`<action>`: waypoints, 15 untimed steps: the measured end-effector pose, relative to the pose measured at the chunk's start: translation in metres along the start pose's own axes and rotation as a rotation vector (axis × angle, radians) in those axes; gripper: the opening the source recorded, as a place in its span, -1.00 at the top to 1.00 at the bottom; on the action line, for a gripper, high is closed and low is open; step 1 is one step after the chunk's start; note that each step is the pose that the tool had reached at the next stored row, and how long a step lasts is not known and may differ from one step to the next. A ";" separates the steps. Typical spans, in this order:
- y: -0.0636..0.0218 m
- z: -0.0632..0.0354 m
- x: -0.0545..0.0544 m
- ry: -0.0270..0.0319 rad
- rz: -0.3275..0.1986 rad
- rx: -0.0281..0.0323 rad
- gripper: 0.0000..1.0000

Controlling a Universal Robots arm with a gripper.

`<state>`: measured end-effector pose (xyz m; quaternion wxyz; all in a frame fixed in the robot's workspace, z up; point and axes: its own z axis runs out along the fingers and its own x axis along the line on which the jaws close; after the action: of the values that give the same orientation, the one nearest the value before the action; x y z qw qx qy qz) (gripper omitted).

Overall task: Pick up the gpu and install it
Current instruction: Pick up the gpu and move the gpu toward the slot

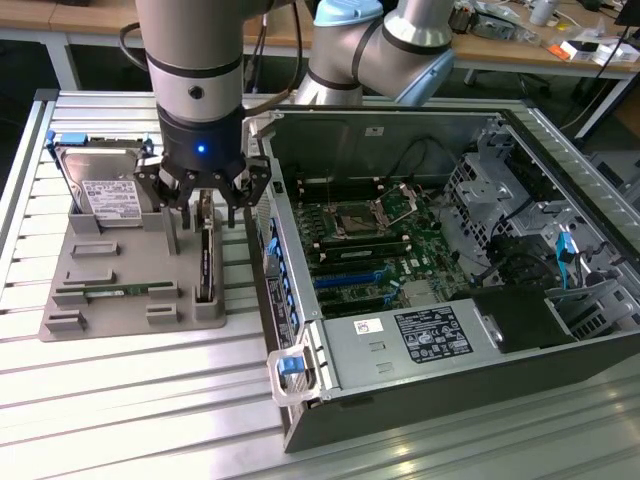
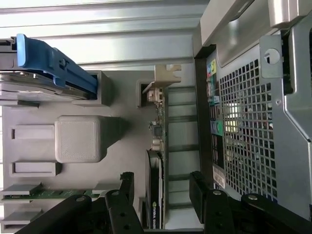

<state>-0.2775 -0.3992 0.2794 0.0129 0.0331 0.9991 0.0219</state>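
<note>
In the exterior view the gripper [image 1: 208,212] is seen hanging over a grey holder [image 1: 130,315], which is laid on the slatted metal table [image 1: 130,400] at nine o'clock from the open computer case [image 1: 450,395]. The gpu [image 1: 205,265] is stood on its long edge in a slot at the holder's three o'clock side, directly under the gripper and outside the case. A hard drive [image 1: 100,190] is propped at about eleven o'clock from the card, and a memory stick [image 1: 110,291] is laid at about nine o'clock from it. The motherboard [image 1: 370,250] inside the case is also shown there.

The spread of the tool is hard to judge from that view, since the card's upper end is covered by it. The wrist view settles this. There the gripper [image 2: 161,178] is spread wide, with its fingers [image 2: 124,195] set on either flat side of the gpu [image 2: 155,195] and a gap left on each side. The card's metal bracket [image 2: 163,80] is made out at its far end, and the case's perforated rear panel [image 2: 243,131] is seen just beside the card. The near end of the card is cut off by the picture's edge.
</note>
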 end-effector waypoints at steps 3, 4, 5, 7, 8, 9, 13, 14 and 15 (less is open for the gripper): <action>-0.0002 0.0041 0.000 0.0000 -0.001 -0.0001 -0.15; -0.0002 0.0051 0.000 -0.0001 -0.001 -0.0001 -0.15; -0.0003 0.0066 0.000 0.0000 -0.001 0.0000 -0.15; -0.0005 0.0102 0.000 0.0000 -0.002 0.0000 -0.15; -0.0005 0.0115 0.000 0.0001 -0.002 -0.0001 -0.15; -0.0005 0.0119 0.000 0.0000 -0.002 0.0000 -0.15; -0.0007 0.0156 0.000 0.0001 -0.002 -0.0001 -0.15; -0.0008 0.0173 0.001 0.0000 -0.002 -0.0001 -0.15; -0.0009 0.0184 0.001 0.0001 -0.002 0.0000 -0.15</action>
<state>-0.2780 -0.3992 0.2610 0.0129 0.0319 0.9992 0.0219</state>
